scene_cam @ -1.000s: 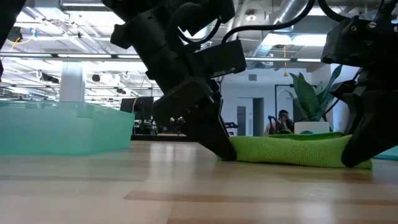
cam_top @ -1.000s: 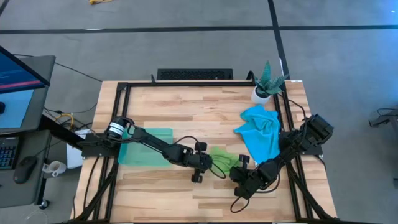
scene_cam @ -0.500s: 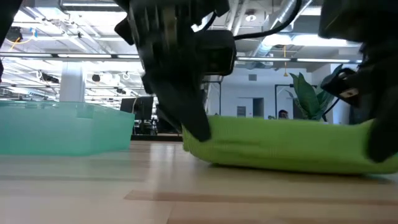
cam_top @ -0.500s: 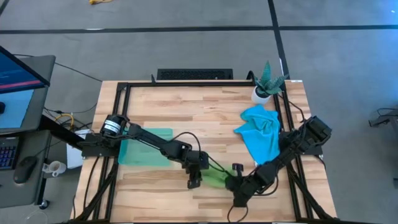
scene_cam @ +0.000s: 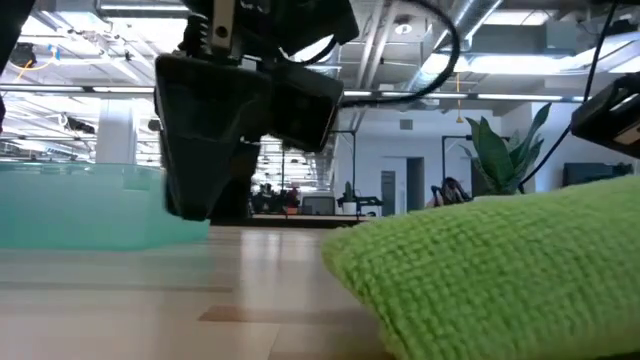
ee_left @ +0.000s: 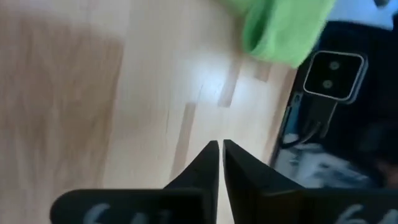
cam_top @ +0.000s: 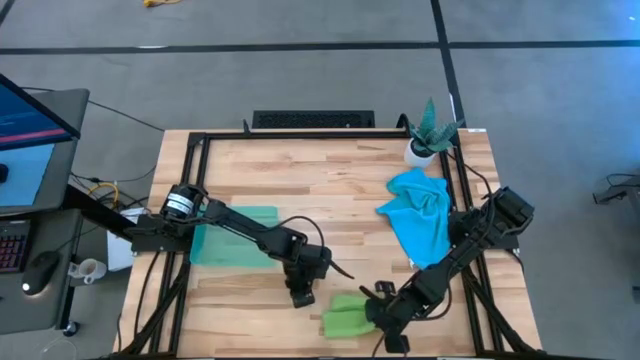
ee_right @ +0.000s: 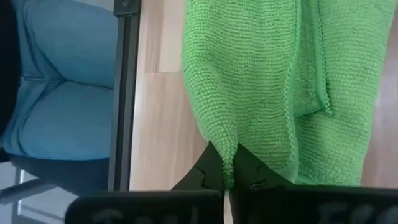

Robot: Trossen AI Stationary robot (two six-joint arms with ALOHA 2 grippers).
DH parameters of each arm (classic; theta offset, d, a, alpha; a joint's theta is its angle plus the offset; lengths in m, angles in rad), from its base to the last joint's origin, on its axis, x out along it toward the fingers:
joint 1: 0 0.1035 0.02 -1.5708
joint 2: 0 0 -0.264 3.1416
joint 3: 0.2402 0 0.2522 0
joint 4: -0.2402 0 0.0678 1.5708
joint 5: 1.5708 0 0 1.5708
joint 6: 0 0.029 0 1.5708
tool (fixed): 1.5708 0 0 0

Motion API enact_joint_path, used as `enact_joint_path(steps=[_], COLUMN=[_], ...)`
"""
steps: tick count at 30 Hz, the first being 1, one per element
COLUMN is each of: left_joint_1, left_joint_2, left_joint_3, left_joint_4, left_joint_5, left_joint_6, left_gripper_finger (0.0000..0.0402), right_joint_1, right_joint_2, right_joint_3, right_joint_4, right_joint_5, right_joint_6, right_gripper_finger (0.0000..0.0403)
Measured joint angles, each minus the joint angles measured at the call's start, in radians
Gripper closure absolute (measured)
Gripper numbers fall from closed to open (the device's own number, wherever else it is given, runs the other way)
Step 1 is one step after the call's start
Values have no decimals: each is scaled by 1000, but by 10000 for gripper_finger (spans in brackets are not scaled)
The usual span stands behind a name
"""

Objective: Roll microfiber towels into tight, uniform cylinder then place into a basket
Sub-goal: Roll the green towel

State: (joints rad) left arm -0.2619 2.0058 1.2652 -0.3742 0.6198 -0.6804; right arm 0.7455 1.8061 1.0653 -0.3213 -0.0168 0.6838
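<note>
The lime green towel lies bunched on the table near its near edge; it fills the low view's lower right. My right gripper is at the towel's right end, shut on it. My left gripper is shut and empty, just left of and beyond the towel; its own view shows the towel farther off. The sky blue towel lies crumpled at the table's right. The teal basket stands at the left, under my left arm. My right gripper pinches a raised fold of the green towel between its two fingers, at the towel's right end. The fingers come low from the table's right. Several layers show beside the fold. The towel lies slack on the table.
A potted plant stands at the far right corner. A black metal frame runs around the table; its near rail shows in the right wrist view. A person's jeans-clad leg shows beyond it.
My right gripper has moved toward the table's near edge and dragged the green towel with it along the table. My left gripper followed part of the way toward the near edge and now stands apart from the towel's left end.
</note>
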Motion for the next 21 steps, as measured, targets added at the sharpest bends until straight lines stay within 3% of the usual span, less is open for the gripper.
enact_joint_path(steps=[11,16,21], left_joint_1=[-95,-136,-105], left_joint_2=[-35,-27,1], left_joint_3=[62,76,74], left_joint_4=[76,184,240], left_joint_5=[-358,-428,-460], left_joint_6=[498,700,772], left_gripper_finger=[401,401,401], right_joint_1=[-41,-41,-55], right_joint_2=[-1,-2,-2], right_joint_3=[-6,-6,-6], right_joint_4=[-7,-21,-54], right_joint_5=[21,22,44], right_joint_6=[35,50,49], right_gripper_finger=[389,383,389])
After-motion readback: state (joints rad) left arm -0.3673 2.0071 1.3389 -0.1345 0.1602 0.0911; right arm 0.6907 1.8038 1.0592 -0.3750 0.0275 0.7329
